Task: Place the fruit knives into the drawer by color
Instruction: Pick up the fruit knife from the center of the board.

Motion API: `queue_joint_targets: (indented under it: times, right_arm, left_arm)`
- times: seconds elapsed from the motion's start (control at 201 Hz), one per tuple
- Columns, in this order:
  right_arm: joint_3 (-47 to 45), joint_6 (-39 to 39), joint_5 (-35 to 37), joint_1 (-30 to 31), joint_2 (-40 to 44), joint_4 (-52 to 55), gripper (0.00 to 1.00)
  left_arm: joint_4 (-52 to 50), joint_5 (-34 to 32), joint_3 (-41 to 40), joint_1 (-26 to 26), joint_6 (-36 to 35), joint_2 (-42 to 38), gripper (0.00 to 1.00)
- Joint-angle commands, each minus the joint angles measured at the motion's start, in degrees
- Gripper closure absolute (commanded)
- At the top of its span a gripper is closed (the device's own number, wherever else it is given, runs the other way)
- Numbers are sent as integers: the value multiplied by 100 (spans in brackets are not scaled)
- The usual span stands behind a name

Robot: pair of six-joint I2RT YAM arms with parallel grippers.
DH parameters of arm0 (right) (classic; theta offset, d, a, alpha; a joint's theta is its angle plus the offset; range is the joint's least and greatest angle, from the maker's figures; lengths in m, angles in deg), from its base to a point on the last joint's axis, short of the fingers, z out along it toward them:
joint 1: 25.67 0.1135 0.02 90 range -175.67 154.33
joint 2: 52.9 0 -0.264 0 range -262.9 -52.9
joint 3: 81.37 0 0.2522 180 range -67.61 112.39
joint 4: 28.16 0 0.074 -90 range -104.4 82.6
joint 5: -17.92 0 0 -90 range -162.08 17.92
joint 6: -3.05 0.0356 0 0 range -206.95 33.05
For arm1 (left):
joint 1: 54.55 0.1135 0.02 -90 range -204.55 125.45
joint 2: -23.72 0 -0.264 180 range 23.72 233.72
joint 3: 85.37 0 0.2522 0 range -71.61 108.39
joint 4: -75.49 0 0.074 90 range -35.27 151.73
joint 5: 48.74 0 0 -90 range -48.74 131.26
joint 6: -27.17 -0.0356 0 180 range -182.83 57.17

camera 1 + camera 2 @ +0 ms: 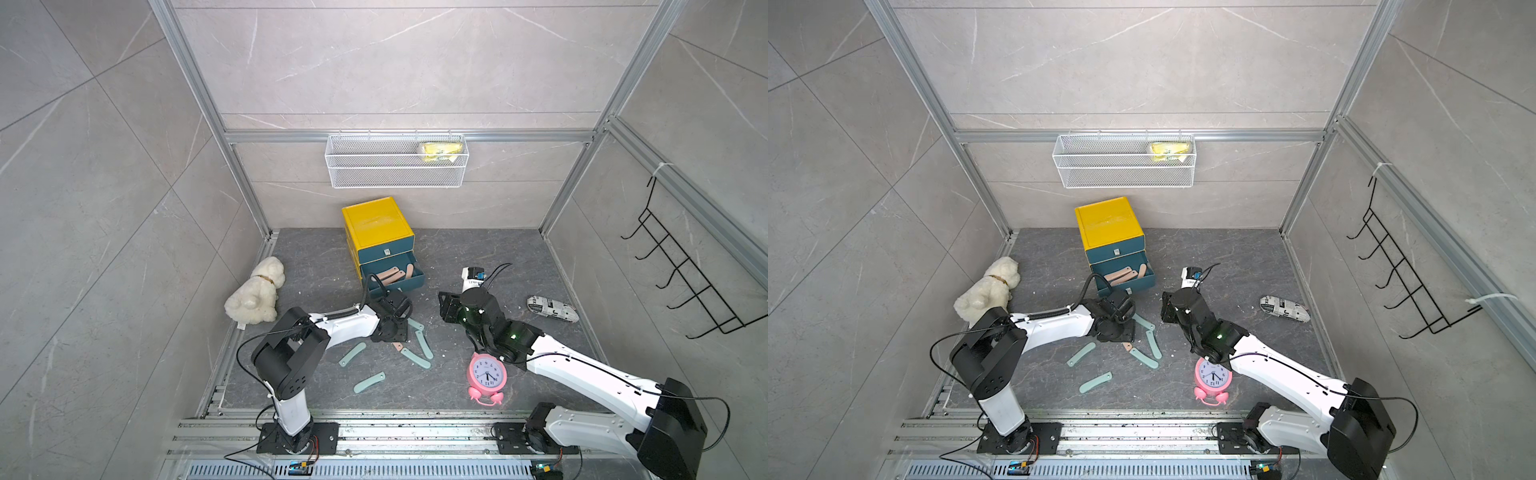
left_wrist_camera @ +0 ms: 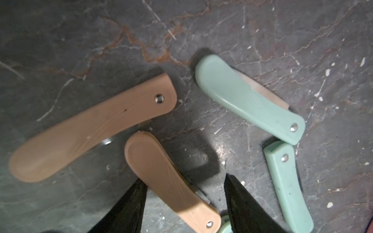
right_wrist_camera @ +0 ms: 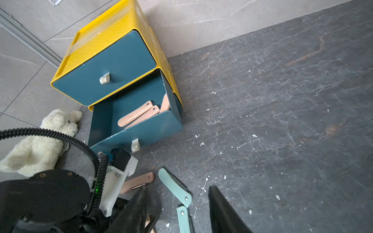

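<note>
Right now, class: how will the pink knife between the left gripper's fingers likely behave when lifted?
The pink knife looks like hard moulded plastic, probably stiff and light. Its smooth curved sides might slip in the left gripper. Lying flat, it shouldn't roll.

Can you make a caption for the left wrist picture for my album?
Left tool straddling a pink fruit knife on the dark marbled tabletop, second pink knife and mint knives nearby.
</note>
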Motion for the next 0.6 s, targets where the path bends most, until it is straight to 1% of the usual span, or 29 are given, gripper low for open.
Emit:
queue_joint_targets:
  times: [0.0,0.085,0.139,0.234,0.309,0.443,0.508,0.592]
  right_arm:
    - [-128,-26,149,31,88,132,49]
    - [-174,-9,187,36,103,138,49]
    - [-202,-15,220,27,134,141,49]
    - [-204,-31,248,31,143,138,49]
    - [-212,-25,257,31,114,114,49]
    - [-212,23,222,27,38,52,49]
    - [-203,38,222,31,16,29,49]
    - [-164,36,222,31,-10,48,49]
  left_arm:
    - [-268,-74,417,-53,-434,298,39]
    - [-553,-172,673,-153,-634,436,44]
    - [-676,-311,716,-250,-745,466,46]
    - [-981,-707,799,-369,-845,558,49]
    - [-1174,-1006,830,-430,-888,630,55]
    - [-1287,-1386,840,-607,-939,712,57]
    - [-1323,-1513,837,-663,-886,720,66]
    - [-1143,-1493,663,-671,-836,538,73]
